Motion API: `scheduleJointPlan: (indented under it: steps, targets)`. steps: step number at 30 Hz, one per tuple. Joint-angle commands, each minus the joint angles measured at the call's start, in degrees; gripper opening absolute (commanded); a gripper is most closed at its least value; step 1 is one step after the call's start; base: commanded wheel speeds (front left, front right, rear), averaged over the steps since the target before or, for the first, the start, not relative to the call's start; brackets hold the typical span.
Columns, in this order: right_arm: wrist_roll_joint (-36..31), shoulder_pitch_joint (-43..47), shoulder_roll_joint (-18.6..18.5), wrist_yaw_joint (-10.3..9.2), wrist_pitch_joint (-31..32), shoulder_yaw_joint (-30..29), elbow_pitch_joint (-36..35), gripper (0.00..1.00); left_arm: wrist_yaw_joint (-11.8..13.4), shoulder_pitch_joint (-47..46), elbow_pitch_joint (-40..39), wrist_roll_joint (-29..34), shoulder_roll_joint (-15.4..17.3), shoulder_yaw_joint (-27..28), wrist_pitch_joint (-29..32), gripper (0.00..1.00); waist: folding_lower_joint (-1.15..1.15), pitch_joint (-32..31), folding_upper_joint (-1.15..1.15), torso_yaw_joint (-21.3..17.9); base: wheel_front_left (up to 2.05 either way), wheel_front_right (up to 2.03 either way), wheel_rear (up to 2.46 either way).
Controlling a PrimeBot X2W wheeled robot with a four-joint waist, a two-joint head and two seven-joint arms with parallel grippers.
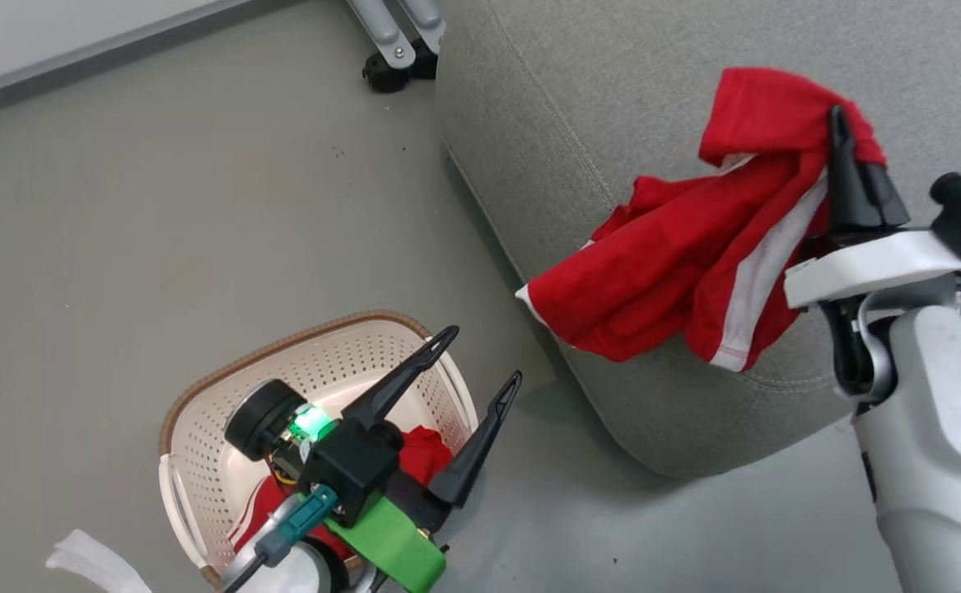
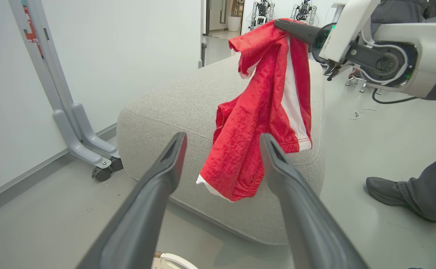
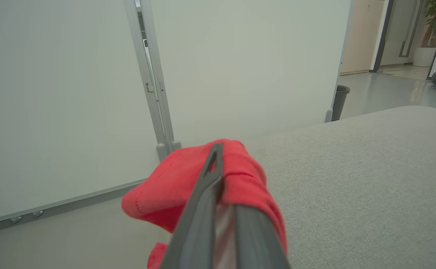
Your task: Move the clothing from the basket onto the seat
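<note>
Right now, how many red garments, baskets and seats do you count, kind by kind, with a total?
Red garments: 2, the hanging garment in the shut right gripper, the second garment in the basket.
Baskets: 1.
Seats: 1, the grey seat.
Total: 4.

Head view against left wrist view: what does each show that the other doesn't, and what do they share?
Head view: the basket's inside, with a red piece lying in it. Left wrist view: a person's shoe and trouser leg beside the seat. Both: the red clothing hanging from the shut right hand at the seat's edge, and the open left hand, empty.
</note>
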Motion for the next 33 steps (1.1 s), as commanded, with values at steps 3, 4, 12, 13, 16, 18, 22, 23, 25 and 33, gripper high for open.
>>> scheduleJointPlan:
  steps: [3,4,12,13,16,18,22,23,25,33]
  targets:
    - [1.12,-4.38,-1.7,0.0,-0.16,-3.05,0.14,0.0,-0.5,-2.98,-1.15,1.02,1.02,0.42,0.45,1.0,0.0,5.38,0.0,0.79,0.0,0.0,0.0]
    - [1.45,-5.93,-2.25,0.0,-0.16,-4.19,0.05,0.0,-0.6,-3.85,-1.59,1.31,1.26,0.4,0.57,1.0,0.0,6.64,0.0,1.31,0.0,0.0,0.0]
    - [2.56,-18.7,-8.56,-0.01,2.24,-10.45,-0.21,0.0,-1.01,-8.83,-4.08,2.9,3.04,1.37,1.01,1.0,0.0,14.81,0.0,4.75,0.0,0.0,0.0]
    - [2.57,-20.04,-9.36,0.0,2.48,-11.0,0.06,0.0,-1.03,-9.14,-4.23,2.98,3.17,1.5,0.95,1.0,0.0,15.57,0.0,5.1,0.0,0.0,0.0]
    - [3.15,-24.65,-12.25,0.0,3.72,-12.53,0.86,0.0,-1.09,-10.68,-5.17,3.49,3.21,1.71,0.71,1.0,0.0,18.88,0.0,6.45,0.0,0.0,0.0]
    - [3.64,-27.25,-13.99,-0.01,4.08,-13.05,1.92,0.0,-1.21,-11.74,-5.63,4.02,3.36,1.75,0.71,1.0,0.0,21.16,0.0,7.19,0.0,0.0,0.0]
    - [3.85,-30.88,-16.07,0.0,3.93,-13.54,5.89,0.0,-1.39,-14.06,-6.4,4.79,3.87,1.91,0.74,1.0,0.0,25.56,0.0,8.23,0.0,0.0,0.0]
    - [3.86,-31.24,-16.15,-0.01,3.65,-13.37,7.28,0.0,-1.49,-14.6,-6.48,5.01,3.96,1.93,0.7,1.0,0.0,26.49,0.0,8.46,0.0,0.0,0.0]
    - [3.87,-31.15,-15.81,0.0,2.95,-13.01,9.75,0.0,-1.6,-15.46,-6.39,5.26,4.04,1.78,0.56,1.0,0.0,27.77,0.0,8.76,0.0,0.0,0.0]
    - [4.69,-25.04,-11.8,-0.01,0.12,-12.77,18.33,0.0,-1.68,-16.73,-4.81,4.75,4.11,1.79,-0.51,1.0,0.0,28.59,0.0,8.86,0.0,0.0,0.0]
